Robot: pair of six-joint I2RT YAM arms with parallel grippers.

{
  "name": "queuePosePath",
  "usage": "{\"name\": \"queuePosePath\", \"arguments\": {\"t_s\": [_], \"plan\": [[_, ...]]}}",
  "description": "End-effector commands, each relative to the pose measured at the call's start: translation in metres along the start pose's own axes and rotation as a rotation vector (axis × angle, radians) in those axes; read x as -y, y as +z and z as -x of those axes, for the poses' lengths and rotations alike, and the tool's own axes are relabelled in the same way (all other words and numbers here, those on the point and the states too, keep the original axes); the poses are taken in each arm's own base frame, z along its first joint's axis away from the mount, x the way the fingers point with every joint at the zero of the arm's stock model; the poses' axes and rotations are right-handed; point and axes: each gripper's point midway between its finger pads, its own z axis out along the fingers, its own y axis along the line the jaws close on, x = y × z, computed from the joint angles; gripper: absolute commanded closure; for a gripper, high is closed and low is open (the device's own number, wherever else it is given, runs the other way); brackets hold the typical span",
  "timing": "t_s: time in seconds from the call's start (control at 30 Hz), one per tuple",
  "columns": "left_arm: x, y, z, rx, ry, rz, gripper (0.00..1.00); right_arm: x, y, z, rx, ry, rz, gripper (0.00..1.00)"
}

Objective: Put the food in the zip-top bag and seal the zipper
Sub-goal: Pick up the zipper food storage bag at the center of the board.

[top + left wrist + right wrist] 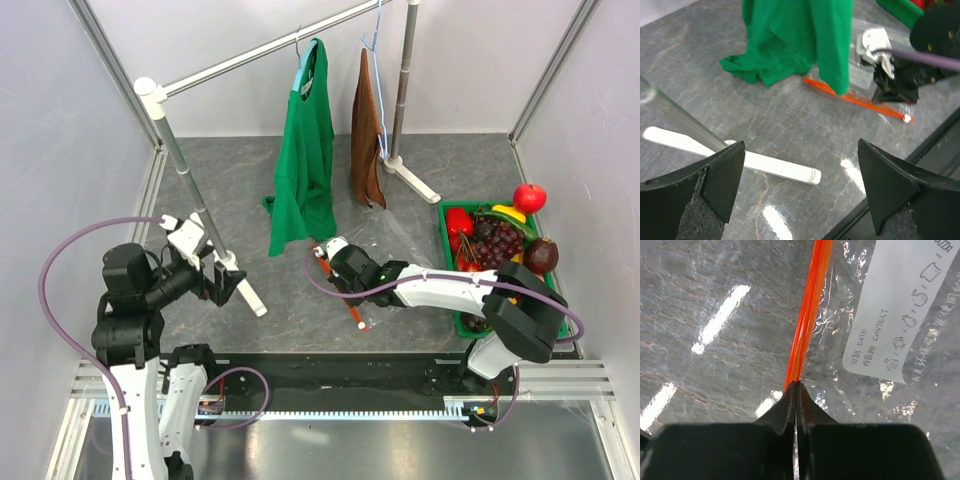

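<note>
The zip-top bag lies flat on the grey table, clear and crinkly, with a white label. Its orange-red zipper runs straight away from my right gripper, which is shut on the strip's middle. In the top view the right gripper sits at the table's middle, and the zipper stretches toward the front edge. The food sits in a green tray at the right: a red apple, dark grapes and a maroon fruit. My left gripper hangs open and empty beside the clothes rack's pole.
A clothes rack spans the back, carrying a green shirt and a brown cloth. Its white foot lies just ahead of my left gripper. The shirt's hem hangs over part of the zipper.
</note>
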Motion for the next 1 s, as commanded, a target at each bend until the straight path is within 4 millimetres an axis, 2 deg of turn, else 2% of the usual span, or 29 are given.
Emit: {"name": "queuePosePath", "arguments": {"t_s": [0.0, 0.17, 0.23, 0.3, 0.37, 0.43, 0.47, 0.53, 0.6, 0.7, 0.73, 0.77, 0.8, 0.83, 0.87, 0.9, 0.93, 0.97], "plan": [[0.026, -0.007, -0.016, 0.009, 0.13, -0.118, 0.0, 0.003, -0.031, 0.034, 0.073, -0.052, -0.001, 1.0], [0.04, -0.002, -0.024, 0.022, 0.194, -0.245, 0.0, 0.001, -0.08, 0.059, 0.176, -0.199, 0.07, 1.0], [0.04, 0.0, -0.033, 0.009, 0.299, -0.282, 0.0, 0.007, -0.101, 0.064, 0.218, -0.262, 0.064, 1.0], [0.041, 0.001, -0.036, 0.03, 0.4, -0.304, 0.0, 0.011, -0.115, 0.066, 0.249, -0.359, 0.064, 1.0], [0.056, -0.005, -0.032, 0.083, 0.45, -0.359, 0.0, 0.015, -0.133, 0.07, 0.304, -0.444, 0.061, 1.0], [0.067, -0.01, -0.031, 0.108, 0.457, -0.407, 0.0, 0.014, -0.143, 0.063, 0.316, -0.501, 0.09, 1.0], [0.075, -0.012, -0.028, 0.129, 0.445, -0.449, 0.0, 0.014, -0.146, 0.059, 0.31, -0.522, 0.098, 1.0], [0.079, -0.011, -0.031, 0.135, 0.462, -0.491, 0.0, 0.014, -0.153, 0.055, 0.319, -0.561, 0.113, 1.0], [0.072, -0.001, -0.043, 0.095, 0.424, -0.522, 0.0, 0.016, -0.155, 0.049, 0.304, -0.567, 0.113, 1.0], [0.048, 0.027, -0.052, -0.022, 0.303, -0.521, 0.0, 0.02, -0.16, 0.045, 0.297, -0.556, 0.101, 1.0], [0.054, 0.033, -0.058, -0.071, 0.322, -0.563, 0.02, 0.022, -0.163, 0.044, 0.3, -0.553, 0.098, 1.0], [0.05, 0.044, -0.057, -0.088, 0.31, -0.563, 0.03, 0.024, -0.163, 0.042, 0.289, -0.555, 0.096, 1.0], [0.053, 0.049, -0.06, -0.099, 0.324, -0.572, 0.04, 0.025, -0.163, 0.04, 0.282, -0.574, 0.094, 1.0], [0.066, 0.052, -0.071, -0.122, 0.357, -0.618, 0.04, 0.027, -0.163, 0.039, 0.276, -0.586, 0.087, 1.0], [0.07, 0.057, -0.065, -0.078, 0.397, -0.612, 0.04, 0.028, -0.163, 0.038, 0.278, -0.598, 0.084, 1.0], [0.091, 0.057, -0.069, -0.068, 0.433, -0.68, 0.05, 0.028, -0.167, 0.039, 0.294, -0.624, 0.08, 1.0], [0.096, 0.061, -0.081, -0.1, 0.424, -0.668, 0.05, 0.029, -0.168, 0.038, 0.299, -0.637, 0.081, 1.0], [0.105, 0.064, -0.079, -0.079, 0.461, -0.684, 0.06, 0.03, -0.168, 0.036, 0.3, -0.648, 0.08, 1.0]]}}
